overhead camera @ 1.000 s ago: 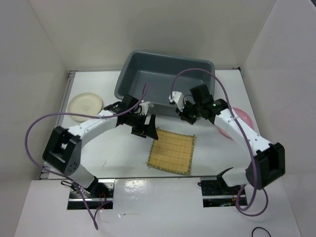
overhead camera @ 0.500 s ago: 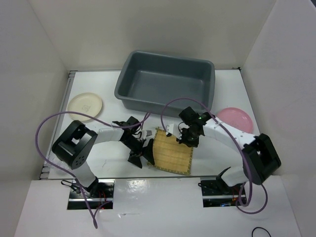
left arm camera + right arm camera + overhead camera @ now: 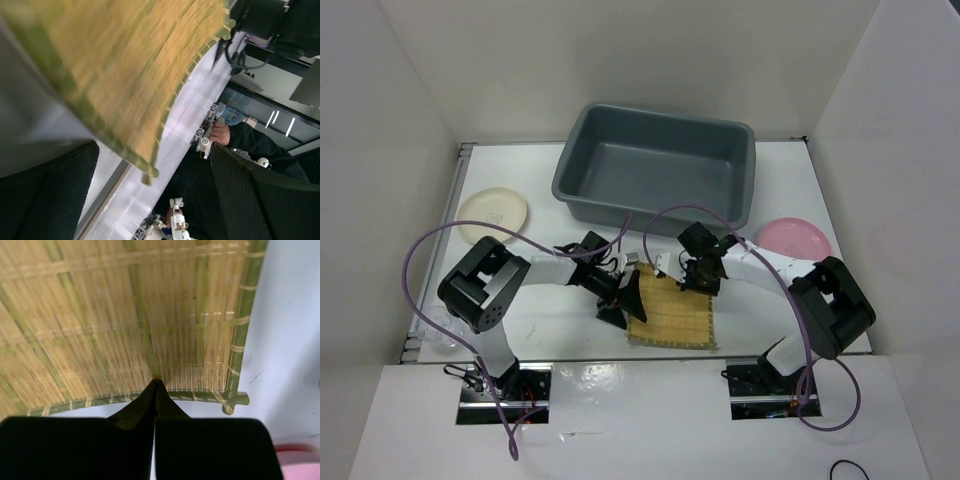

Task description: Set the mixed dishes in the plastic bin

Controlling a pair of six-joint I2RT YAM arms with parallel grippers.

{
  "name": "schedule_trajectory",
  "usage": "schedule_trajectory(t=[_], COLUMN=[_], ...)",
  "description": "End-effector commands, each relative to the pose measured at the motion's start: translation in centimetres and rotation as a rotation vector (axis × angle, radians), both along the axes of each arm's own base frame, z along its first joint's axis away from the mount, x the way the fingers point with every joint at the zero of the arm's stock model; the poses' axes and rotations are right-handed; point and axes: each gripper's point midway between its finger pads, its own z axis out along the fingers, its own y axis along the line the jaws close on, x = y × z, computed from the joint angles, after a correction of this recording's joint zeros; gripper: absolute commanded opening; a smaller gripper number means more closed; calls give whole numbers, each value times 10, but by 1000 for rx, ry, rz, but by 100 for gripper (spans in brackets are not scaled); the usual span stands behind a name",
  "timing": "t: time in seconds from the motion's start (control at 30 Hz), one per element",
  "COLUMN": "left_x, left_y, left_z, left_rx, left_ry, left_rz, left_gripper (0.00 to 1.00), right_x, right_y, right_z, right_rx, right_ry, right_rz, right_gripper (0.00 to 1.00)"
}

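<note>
The yellow woven bamboo mat [image 3: 672,314] lies on the white table in front of the dark grey plastic bin [image 3: 610,205], which holds nothing. My left gripper [image 3: 628,300] is open at the mat's left edge; in the left wrist view the mat [image 3: 125,65] fills the upper left, blurred, between and beyond the wide black fingers [image 3: 260,200]. My right gripper [image 3: 698,280] is shut, its tips [image 3: 156,385] at the mat's [image 3: 125,315] right edge. The cream plate [image 3: 493,212] lies far left and the pink plate [image 3: 798,238] far right. I cannot make out the glass cups.
White enclosure walls stand on the left, right and back. Purple cables loop over both arms. The pink plate's rim [image 3: 300,471] shows at the lower right of the right wrist view. The arm bases sit at the near edge.
Both arms have swung back from the bin and come down to the mat. The mat has shifted and turned slightly. The left gripper has closed in on its left edge.
</note>
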Motion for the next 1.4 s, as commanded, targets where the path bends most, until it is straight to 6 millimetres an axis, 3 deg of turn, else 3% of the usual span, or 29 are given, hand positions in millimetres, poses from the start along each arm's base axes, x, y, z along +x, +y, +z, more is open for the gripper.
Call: schedule_trajectory(t=[0.0,0.13,0.23,0.27,0.3,0.4,0.43,0.53,0.57,0.63,0.7,0.73,0.8,0.83,0.9,0.97,1.0,1.07,1.13,1.23,1.27,1.37], left_x=[22,26,28,31,30,33,33,33,32,28,28,23,19,12,11,4,1,0,-3,9,17,47], left_y=[-5,-10,-14,-17,-18,-19,-20,-19,-17,-15,-17,-12,-17,-13,-16,-13,-14,-16,-18,-25,-32,-38], left_z=[-31,-37,-38,-36,-34,-34,-34,-32,-29,-26,-12,-3,16,30,58,82,103,125,150,196,223,262], left_rx=[18,-8,-42,-56,-67,-68,-66,-56,-43,-12,-14,-4,-15,-15,-59,-75,-108,-134,-169,-236,-279,-348], left_ry=[-135,-133,-123,-143,-137,-139,-131,-131,-133,-127,-154,-160,-190,-188,-205,-201,-199,-196,-192,-222,-270,-314], left_rz=[41,66,79,79,78,78,83,88,95,78,61,39,-3,-28,-53,-70,-90,-101,-121,-129,-133,-108], left_gripper=[100,100,93,87,75,49,35,18,6,0,0,0,0,0,0,0,0,0,0,0,0,0], right_x=[0,1,0,0,-1,-1,-1,-5,-2,-3,2,9,20,22,31,26,23,13,9,5,3,1], right_y=[8,13,15,15,15,15,15,15,17,15,6,7,-4,-7,-27,-40,-44,-59,-73,-104,-116,-128], right_z=[-23,-20,-21,-21,-21,-21,-21,-21,-16,-4,10,34,65,98,139,193,208,238,241,241,245,242], right_rx=[23,45,56,56,57,59,59,60,70,86,120,174,242,311,384,486,515,580,597,583,578,579], right_ry=[16,20,29,29,31,33,33,50,42,39,16,-46,-125,-203,-329,-508,-562,-681,-736,-863,-922,-960], right_rz=[-13,-17,-34,-34,-44,-53,-53,-60,-72,-88,-130,-139,-190,-188,-253,-324,-352,-466,-574,-746,-797,-879], right_gripper=[0,0,0,0,0,0,0,0,0,0,0,0,0,0,0,0,0,0,0,0,0,0])
